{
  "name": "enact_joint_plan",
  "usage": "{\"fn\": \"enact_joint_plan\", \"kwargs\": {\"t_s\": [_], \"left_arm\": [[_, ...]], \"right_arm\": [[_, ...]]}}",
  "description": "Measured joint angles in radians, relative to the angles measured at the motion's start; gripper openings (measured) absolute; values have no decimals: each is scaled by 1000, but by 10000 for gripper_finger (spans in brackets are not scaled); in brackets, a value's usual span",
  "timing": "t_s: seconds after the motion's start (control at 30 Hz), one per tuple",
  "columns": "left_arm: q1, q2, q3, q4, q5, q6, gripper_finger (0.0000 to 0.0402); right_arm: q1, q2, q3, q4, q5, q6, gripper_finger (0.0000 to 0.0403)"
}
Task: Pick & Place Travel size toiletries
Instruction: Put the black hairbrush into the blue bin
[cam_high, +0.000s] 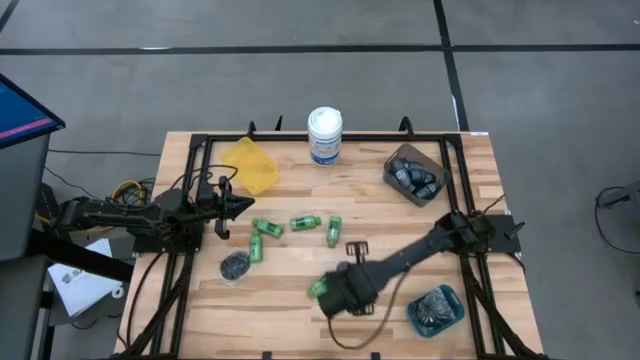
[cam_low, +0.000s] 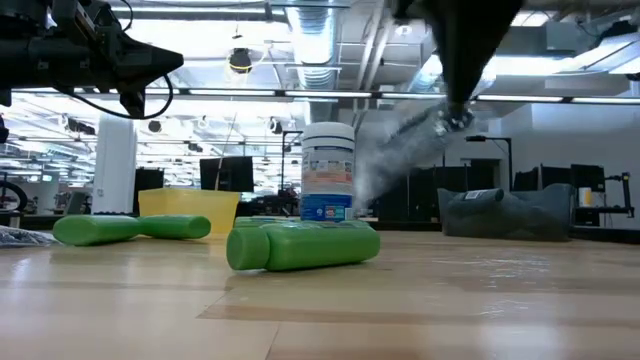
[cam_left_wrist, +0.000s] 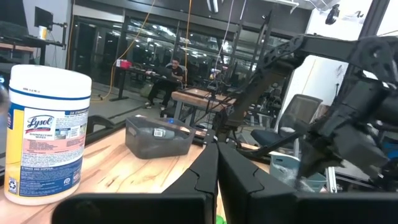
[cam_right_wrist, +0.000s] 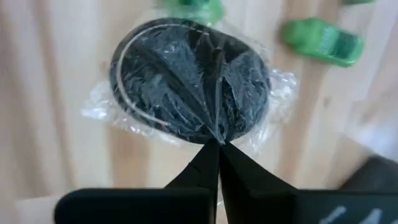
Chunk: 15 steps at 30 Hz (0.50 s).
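A: High view, status of arms?
B: Left gripper closed, empty, near the yellow bin. Right gripper closed at front centre, beside a green bottle; contact cannot be determined.
A: Toiletries?
B: Green bottles at table centre; wrapped disc front left; dark bottles in the brown bin; discs in the teal bin.
A: Right wrist view?
B: Closed fingers above the wrapped disc.
A: Left wrist view?
B: Closed fingers; white tub alongside.

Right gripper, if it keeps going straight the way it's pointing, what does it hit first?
Most likely the wrapped dark disc: the shut right gripper points at its edge. How much gap remains is unclear.
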Motion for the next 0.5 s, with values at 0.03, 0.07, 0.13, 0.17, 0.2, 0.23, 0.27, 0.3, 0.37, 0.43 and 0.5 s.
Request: {"fn": "enact_joint_plan", "kwargs": {"t_s": [0.03,0.07,0.13,0.17,0.2,0.23,0.27,0.3,0.37,0.43,0.5], "left_arm": [[0,0,0,1,0,0,2],[0,0,0,1,0,0,2],[0,-1,0,2,0,0,2],[0,-2,0,2,0,0,2],[0,2,0,4,0,0,2],[0,5,0,6,0,0,2],[0,6,0,1,0,0,2],[0,7,0,2,0,0,2],[0,15,0,7,0,0,2],[0,18,0,4,0,0,2],[0,24,0,8,0,0,2]], "right_arm": [[23,-14,-17,5,-2,27,0],[47,-30,-34,-7,-2,67,0],[85,-71,-76,-2,-6,175,0],[109,-105,-116,2,-7,236,0],[133,-139,-161,-5,-10,299,0],[155,-172,-197,-11,-9,365,0],[178,-213,-234,-8,-9,439,0],[205,-256,-278,-1,-4,513,0],[265,-346,-377,-6,-1,654,0],[327,-427,-468,-3,-1,821,0],[408,-498,-559,-6,-9,1000,0]]}}
